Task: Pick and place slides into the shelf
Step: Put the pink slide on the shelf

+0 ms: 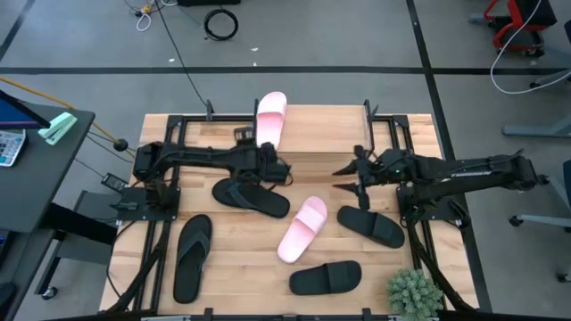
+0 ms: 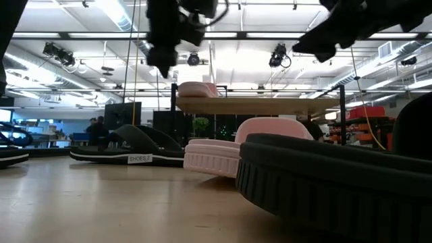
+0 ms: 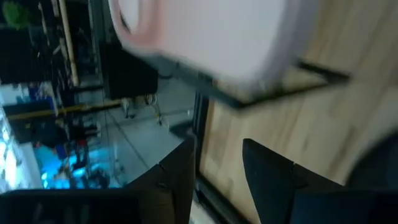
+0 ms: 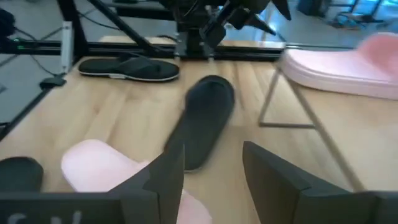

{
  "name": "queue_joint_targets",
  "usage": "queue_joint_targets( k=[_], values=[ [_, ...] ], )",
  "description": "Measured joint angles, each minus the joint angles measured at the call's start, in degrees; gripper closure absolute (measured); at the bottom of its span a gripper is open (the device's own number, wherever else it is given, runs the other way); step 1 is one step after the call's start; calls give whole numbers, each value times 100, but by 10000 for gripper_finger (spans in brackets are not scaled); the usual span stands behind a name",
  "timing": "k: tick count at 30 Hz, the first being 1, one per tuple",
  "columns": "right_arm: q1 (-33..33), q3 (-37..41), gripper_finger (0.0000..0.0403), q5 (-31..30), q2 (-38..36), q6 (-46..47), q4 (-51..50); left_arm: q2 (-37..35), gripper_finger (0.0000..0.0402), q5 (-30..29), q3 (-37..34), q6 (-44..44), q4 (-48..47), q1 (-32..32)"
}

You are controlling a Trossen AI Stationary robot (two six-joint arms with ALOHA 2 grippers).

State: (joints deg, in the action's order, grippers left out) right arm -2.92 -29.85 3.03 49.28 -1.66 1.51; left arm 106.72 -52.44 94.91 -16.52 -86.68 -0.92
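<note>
Left pincer [image 1: 287, 169], seen from above, sits mid-frame just below the pink slide [image 1: 270, 119] that lies on the shelf [image 1: 317, 134] at upper centre; right pincer [image 1: 343, 178] hangs right of centre, open and empty. On the table [image 1: 241, 241], a black flip-flop [image 1: 251, 197] lies below your left pincer.

Low view: you see that pink slide [image 2: 198, 89] on the shelf's top board [image 2: 260, 105].

Left wrist view: fingers [image 3: 267, 171] stand apart, holding nothing, the pink slide [image 3: 211, 37] beyond them.
</note>
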Motion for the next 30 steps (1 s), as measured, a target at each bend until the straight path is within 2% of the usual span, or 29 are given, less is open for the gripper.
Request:
queue_joint_targets(
  k=[2,4,7,10,14,17,20,25,30],
  values=[
    [113,0,233,24,402,-9,481,-4,265,15,-12,-615,-360,-188],
    [261,-54,233,28,804,-47,780,-88,266,111,-59,-735,-292,-334],
    [535,-446,233,6,1341,-136,692,-201,265,195,-44,-810,-339,-473],
    [863,-1089,233,-138,1778,-241,223,-311,259,202,-61,-981,-293,-483],
    [1324,-1928,233,-662,2210,-236,-743,-448,249,48,-52,-1403,-317,-359],
    [1591,-2302,235,-930,2447,-99,-1426,-517,244,60,-55,-1444,-299,-247],
    [1738,-2417,236,-1064,2581,471,-1647,-604,241,172,-50,-1437,-217,-175],
    [1944,-2430,236,-1290,2850,2054,-1636,-804,241,194,-54,-1372,258,-184],
    [2311,-2430,236,-1712,3672,2165,-1466,-1010,253,192,-52,-620,1380,-196]
  ],
)
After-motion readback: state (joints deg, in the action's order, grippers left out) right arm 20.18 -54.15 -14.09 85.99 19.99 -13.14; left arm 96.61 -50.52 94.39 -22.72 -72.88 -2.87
